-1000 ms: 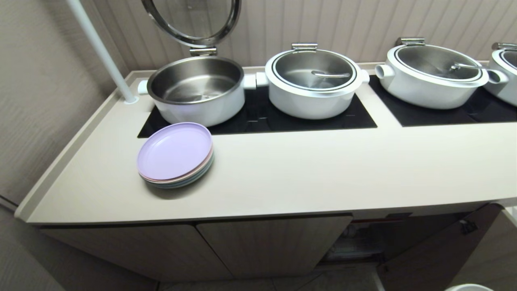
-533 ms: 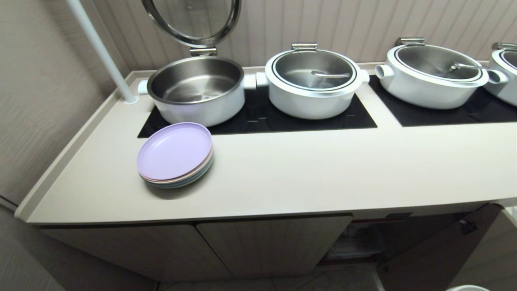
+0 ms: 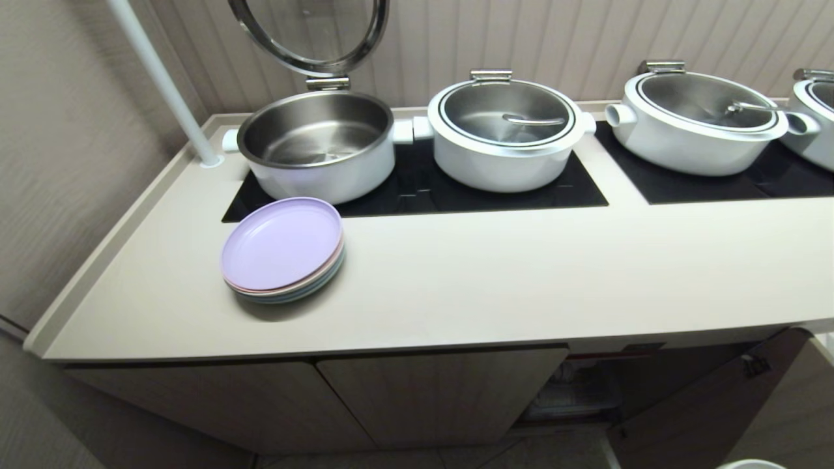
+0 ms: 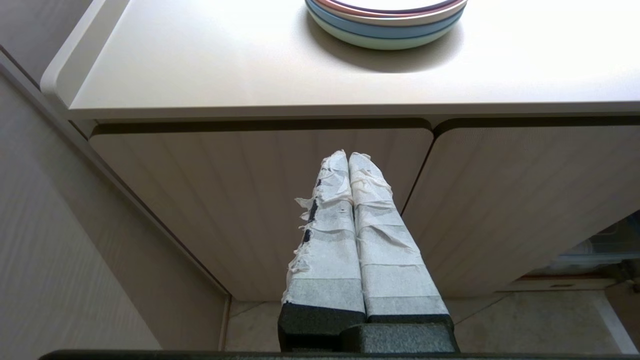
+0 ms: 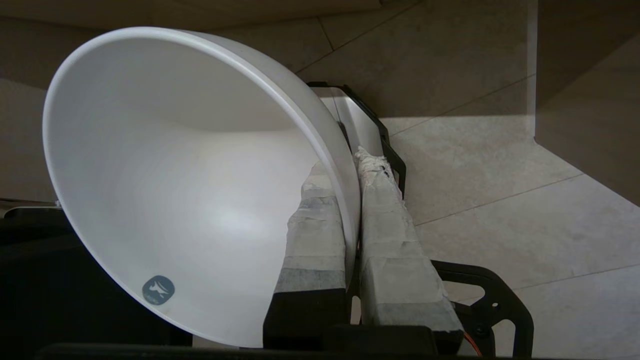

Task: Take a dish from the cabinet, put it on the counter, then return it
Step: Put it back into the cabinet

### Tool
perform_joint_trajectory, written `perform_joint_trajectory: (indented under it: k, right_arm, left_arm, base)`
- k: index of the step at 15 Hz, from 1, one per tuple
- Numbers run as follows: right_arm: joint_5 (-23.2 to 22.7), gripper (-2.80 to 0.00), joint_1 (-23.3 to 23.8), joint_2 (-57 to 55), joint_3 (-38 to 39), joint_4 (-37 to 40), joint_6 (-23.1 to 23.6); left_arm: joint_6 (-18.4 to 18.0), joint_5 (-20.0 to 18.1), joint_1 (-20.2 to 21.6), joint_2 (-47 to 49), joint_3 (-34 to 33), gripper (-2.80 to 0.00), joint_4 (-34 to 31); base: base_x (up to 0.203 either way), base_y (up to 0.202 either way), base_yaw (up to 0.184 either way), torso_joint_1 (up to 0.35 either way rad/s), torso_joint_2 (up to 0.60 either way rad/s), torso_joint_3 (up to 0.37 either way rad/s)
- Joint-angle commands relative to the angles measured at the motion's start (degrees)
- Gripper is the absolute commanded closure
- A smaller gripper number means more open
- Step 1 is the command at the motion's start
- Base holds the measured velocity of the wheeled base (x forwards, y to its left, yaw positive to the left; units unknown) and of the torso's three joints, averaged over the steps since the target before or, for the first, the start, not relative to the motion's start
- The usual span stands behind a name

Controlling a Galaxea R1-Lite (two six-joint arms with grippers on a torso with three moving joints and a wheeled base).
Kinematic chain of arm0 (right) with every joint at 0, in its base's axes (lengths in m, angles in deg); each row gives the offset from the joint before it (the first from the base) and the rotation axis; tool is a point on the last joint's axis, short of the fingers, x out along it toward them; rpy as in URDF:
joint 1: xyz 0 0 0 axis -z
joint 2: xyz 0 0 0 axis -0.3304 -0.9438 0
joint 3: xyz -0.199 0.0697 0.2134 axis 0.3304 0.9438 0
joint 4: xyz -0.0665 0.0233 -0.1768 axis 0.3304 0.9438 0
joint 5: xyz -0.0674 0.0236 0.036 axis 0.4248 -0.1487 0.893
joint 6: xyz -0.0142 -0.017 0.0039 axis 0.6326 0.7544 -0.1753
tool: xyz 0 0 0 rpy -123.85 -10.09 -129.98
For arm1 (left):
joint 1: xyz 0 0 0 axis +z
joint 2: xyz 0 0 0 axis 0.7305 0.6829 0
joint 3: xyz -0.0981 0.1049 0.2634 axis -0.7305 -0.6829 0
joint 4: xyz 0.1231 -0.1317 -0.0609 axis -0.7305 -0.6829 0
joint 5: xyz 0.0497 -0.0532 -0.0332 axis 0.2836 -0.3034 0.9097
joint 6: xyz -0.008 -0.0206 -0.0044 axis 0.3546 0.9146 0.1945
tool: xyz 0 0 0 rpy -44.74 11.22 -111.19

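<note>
White ceramic: the dish (image 5: 190, 190), a deep round bowl, hangs off the floor, tilted on its side and pinched by its rim; it is not on the worktop yet.
Left tool (image 4: 350, 160): parked low before the closed cabinet (image 4: 260, 200) doors, taped fingers pressed together, holding nothing.
Plates (image 3: 282, 249): a pastel stack, lilac on top, sits on the left part of the worktop (image 3: 488, 273).
Pots: an open pot (image 3: 317, 144) with its lid raised, then a lidded pot (image 3: 505, 133), then more lidded ones to the right, all on black cooktop panels (image 3: 417, 185).
Right tool (image 5: 352, 165): narrow, one taped finger inside the dish wall and one outside, low beside the open cabinet door (image 3: 710, 404).
Handling: stiff, smooth glazed ware, probably slippery against the tape and sure to chip if knocked; a one-sided rim pinch lets the weight lever on the grip, so a slow, level carry seems wise.
Landing spot: the bare cream stretch right of the plates and in front of the cooktops looks flat and roomy.
Room: tiled floor (image 5: 475, 165) below, fluted wall behind; the cabinet's interior is too dim to read.
</note>
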Motion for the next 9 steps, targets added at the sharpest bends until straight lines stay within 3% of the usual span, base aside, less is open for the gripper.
perform_joint_trajectory:
  k: [1, 9]
  right_arm:
    - [-0.08, 0.00, 0.06, -0.90, 0.31, 0.14, 0.02]
    - [-0.07, 0.00, -0.08, -1.36, 0.33, 0.14, -0.15]
  left_arm:
    - [0.04, 0.05, 0.02, -0.02, 0.00, 0.00, 0.06]
    - [0.04, 0.05, 0.02, -0.02, 0.00, 0.00, 0.06]
  base:
    - [0.000, 0.000, 0.000, 0.000, 0.00, 0.000]
    - [0.000, 0.000, 0.000, 0.000, 0.00, 0.000]
